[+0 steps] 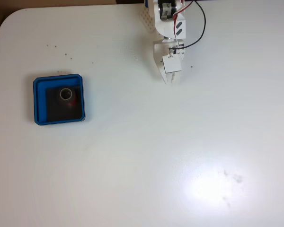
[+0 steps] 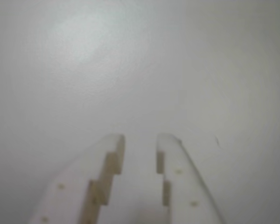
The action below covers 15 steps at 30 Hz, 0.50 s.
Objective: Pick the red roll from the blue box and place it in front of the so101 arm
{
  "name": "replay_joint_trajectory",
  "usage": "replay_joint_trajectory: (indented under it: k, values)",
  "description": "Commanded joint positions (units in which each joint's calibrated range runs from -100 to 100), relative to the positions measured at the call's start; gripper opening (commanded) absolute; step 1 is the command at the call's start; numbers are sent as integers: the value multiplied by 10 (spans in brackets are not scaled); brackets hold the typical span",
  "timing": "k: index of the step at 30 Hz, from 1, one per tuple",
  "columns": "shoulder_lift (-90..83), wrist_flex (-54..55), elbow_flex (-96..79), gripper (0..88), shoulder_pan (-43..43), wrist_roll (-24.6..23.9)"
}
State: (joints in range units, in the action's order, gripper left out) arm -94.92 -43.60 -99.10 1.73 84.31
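Nothing is done yet: the roll (image 1: 66, 94) sits in the box (image 1: 39, 101) at left of the fixed view. The gripper (image 1: 171, 77), top centre, is empty, jaws slightly apart; everything remains.

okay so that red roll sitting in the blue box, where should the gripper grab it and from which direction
Probably from straight above. In the fixed view the red roll stands on end in the blue box, hollow core facing up, and the raised rim blocks a sideways approach. Close the gripper across its outer wall, or put one finger down the core and pinch the wall.
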Motion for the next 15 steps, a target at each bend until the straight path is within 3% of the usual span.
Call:
replay_joint_trajectory:
  k: [1,15]
  values:
    - [-37,6,-8,8,2,2]
    - [-37,6,-8,8,4,2]
